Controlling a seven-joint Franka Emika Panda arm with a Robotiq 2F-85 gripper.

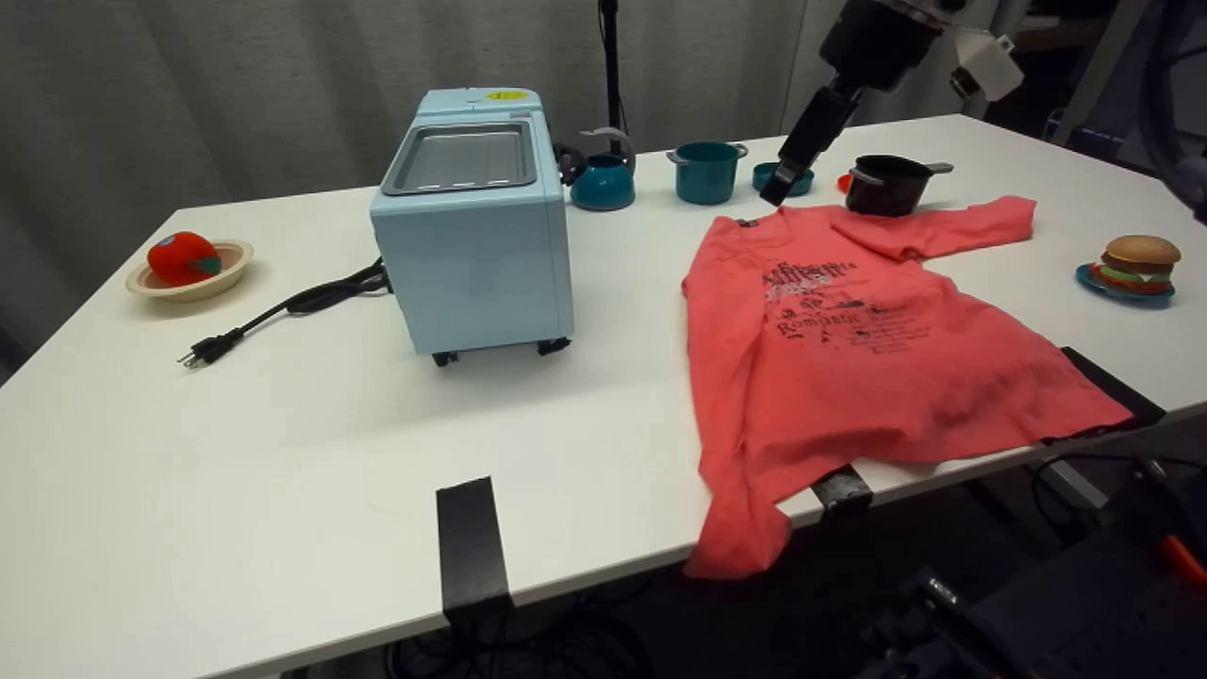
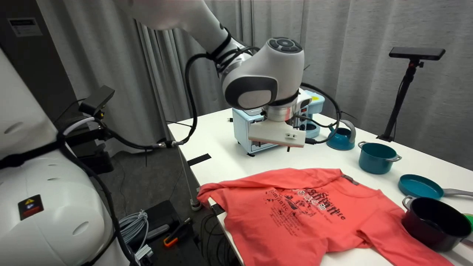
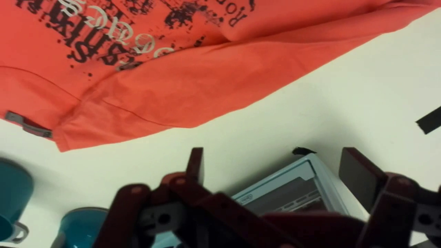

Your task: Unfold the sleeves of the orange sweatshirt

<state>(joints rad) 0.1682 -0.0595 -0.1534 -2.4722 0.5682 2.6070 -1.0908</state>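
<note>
The orange sweatshirt [image 1: 896, 377] lies print side up across the table's front edge; it also shows in an exterior view [image 2: 258, 236] and the wrist view [image 3: 137, 34]. One sleeve [image 1: 981, 229] reaches outward past the black pot and shows again in an exterior view [image 2: 399, 234]. The other sleeve [image 1: 721, 415] lies along the body's side, its cuff hanging over the edge; it also shows in both other views [image 2: 273, 179] [image 3: 213, 81]. My gripper [image 3: 275, 163] is open and empty, above the table near the collar [image 1: 781, 189]. The arm mostly hides its fingers in an exterior view [image 2: 288, 149].
A light-blue toaster oven [image 1: 476, 255] stands beside the sweatshirt. A teal kettle [image 1: 603, 184], teal pot [image 1: 707, 174], teal pan [image 1: 783, 179] and black pot [image 1: 886, 186] stand behind it. A toy burger [image 1: 1136, 264] and a bowl [image 1: 203, 283] stand at opposite sides.
</note>
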